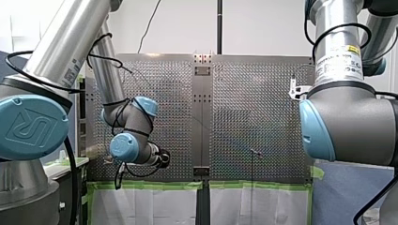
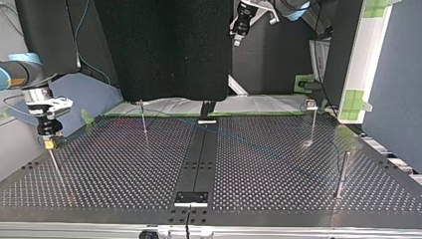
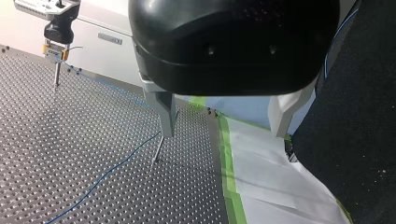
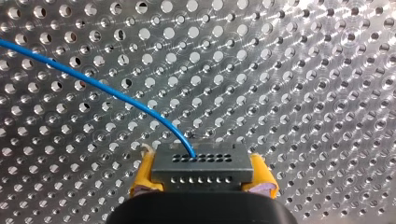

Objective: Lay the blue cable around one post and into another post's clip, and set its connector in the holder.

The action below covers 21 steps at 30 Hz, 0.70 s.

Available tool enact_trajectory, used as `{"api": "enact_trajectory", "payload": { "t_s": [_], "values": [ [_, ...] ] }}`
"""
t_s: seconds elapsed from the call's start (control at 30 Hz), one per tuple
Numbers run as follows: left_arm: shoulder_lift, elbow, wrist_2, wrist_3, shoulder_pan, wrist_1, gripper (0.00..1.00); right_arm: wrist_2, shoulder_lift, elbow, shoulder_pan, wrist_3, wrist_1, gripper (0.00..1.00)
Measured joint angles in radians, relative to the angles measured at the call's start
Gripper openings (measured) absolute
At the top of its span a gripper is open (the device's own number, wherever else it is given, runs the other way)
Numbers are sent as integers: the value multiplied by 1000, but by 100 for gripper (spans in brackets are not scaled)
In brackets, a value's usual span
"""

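My right gripper (image 4: 204,184) has yellow pads shut on a grey connector (image 4: 203,167), and the blue cable (image 4: 93,84) leaves the connector's face and curves away over the perforated plate. In the top view this gripper (image 2: 49,143) sits at the left, right on top of a thin post (image 2: 53,162). The left wrist view shows the same gripper (image 3: 56,52) far ahead, with the cable (image 3: 100,179) trailing across the plate past a thin post (image 3: 159,149). My left gripper (image 3: 224,133) hangs open and empty high above the plate's edge, at the top (image 2: 238,36) of the top view.
In the top view, a post with a clip head (image 2: 310,105) stands at the back right, a plain post (image 2: 342,172) at the near right, and another thin post (image 2: 143,122) at the back left. Green tape (image 3: 229,172) and white sheeting border the plate.
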Motion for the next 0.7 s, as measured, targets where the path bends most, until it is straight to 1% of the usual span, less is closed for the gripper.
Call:
{"api": "enact_trajectory", "payload": {
  "t_s": [0.23, 0.4, 0.47, 0.5, 0.53, 0.57, 0.6, 0.63, 0.67, 0.7],
  "values": [
    [0, 0, 0, 0, 0, 0, 98, 6, 1, 0, 1, 3, 0, 0],
    [0, 0, 0, 0, 0, 0, 98, 9, 1, 0, 3, -1, 0, 0],
    [0, 0, 0, 0, 0, 0, 98, 11, 1, 0, 4, -3, 0, 22],
    [0, 0, 0, 0, 0, 1, 98, 14, 1, 0, 5, -4, 0, 22],
    [0, 0, 0, 0, 0, 1, 98, 16, 1, 0, 6, -5, 0, 36],
    [0, 0, 0, 0, 0, 1, 98, 18, 1, 0, 7, -6, 0, 45],
    [0, 0, 0, 0, 0, 1, 98, 21, 1, 0, 8, -7, 0, 45],
    [0, 0, 0, 0, 0, 1, 98, 23, 1, 0, 9, -8, 0, 54],
    [0, 0, 0, 0, 0, 1, 98, 24, 1, 0, 10, -9, 0, 66],
    [0, 0, 0, 0, 0, 2, 98, 25, 1, 0, 10, -10, 0, 66]
  ]
}}
